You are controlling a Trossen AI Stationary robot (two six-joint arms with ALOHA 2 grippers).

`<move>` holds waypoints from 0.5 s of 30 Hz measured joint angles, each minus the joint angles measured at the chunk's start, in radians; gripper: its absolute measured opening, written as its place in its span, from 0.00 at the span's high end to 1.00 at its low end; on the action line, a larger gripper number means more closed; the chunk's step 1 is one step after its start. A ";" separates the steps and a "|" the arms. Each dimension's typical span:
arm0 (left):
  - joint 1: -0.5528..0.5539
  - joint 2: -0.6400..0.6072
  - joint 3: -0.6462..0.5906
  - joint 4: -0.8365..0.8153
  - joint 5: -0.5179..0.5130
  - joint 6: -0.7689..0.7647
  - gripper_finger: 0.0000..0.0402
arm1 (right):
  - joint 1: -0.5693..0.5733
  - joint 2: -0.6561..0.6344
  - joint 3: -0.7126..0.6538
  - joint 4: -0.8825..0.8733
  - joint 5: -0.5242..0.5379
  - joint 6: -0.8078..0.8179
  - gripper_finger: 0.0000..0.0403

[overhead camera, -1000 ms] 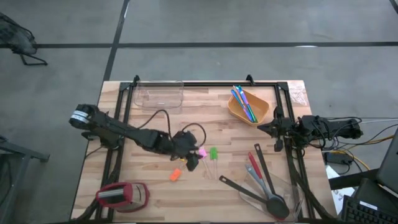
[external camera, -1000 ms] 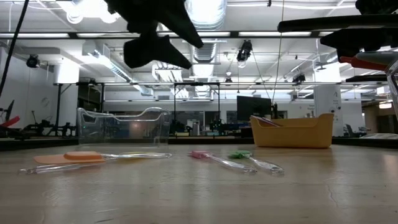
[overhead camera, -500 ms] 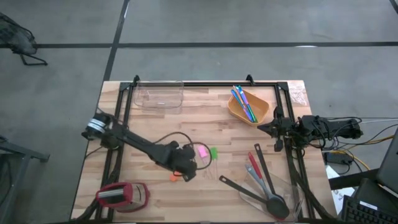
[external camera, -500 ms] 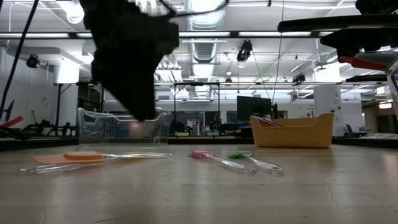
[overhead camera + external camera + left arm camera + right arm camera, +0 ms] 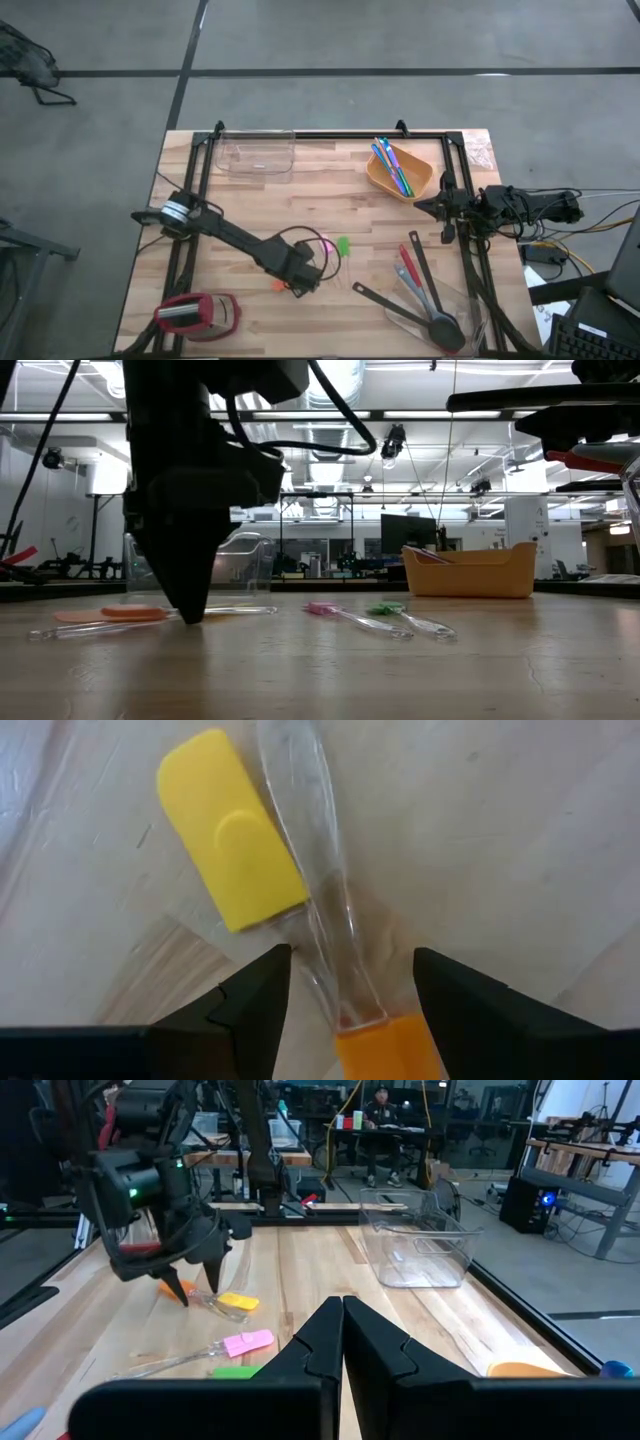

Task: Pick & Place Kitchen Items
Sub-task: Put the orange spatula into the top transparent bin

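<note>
Two end effectors: left one was at work, right one was parked.
Left end effector (image 5: pixel 347 982): was brought down over the last second from above the pink and green pieces to the orange and yellow pieces near the worktop's front middle; fingertips were seen at worktop level in the low view.
Left fingers (image 5: pixel 255 995): were held open, spread either side of a clear handle; nothing was gripped.
Straddled item: clear handle of the orange piece (image 5: pixel 388 1045) was seen between the fingers, crossed beside the yellow piece (image 5: pixel 229 842); both lay flat on the worktop (image 5: pixel 250 200).
Meaning: approach was judged done, a grasp of the orange piece was judged next; the close had not yet been made.
Risk: the yellow piece was touching or overlapping the clear handle, so it could be dragged or pinched along.
Pink piece (image 5: pixel 325 243), green piece (image 5: pixel 343 245): were left untouched just beside the left arm.
Right end effector (image 5: pixel 342 1335): was kept at the worktop's right edge, fingers pressed together, empty, unmoved across the second.
Placed so far: blue/green/purple sticks (image 5: pixel 392 165) were seen in the orange tub (image 5: pixel 399 173); clear tub (image 5: pixel 256 155) was seen with nothing in it.
Remaining: black spoons (image 5: pixel 405 310), red-headed spatula (image 5: pixel 406 263) and grey-blue spoon (image 5: pixel 432 303) were lying at front right.
</note>
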 joint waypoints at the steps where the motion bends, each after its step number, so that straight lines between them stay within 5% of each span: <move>1: 0.000 0.001 -0.002 -0.004 0.000 -0.005 0.45 | 0.000 0.000 0.000 0.000 0.000 0.000 0.98; 7: 0.000 0.002 0.000 -0.010 0.006 -0.005 0.52 | 0.000 0.000 0.000 0.000 0.000 0.000 0.98; 15: 0.001 0.000 -0.020 -0.024 0.003 0.010 0.81 | 0.000 0.000 0.000 0.000 0.000 0.000 0.98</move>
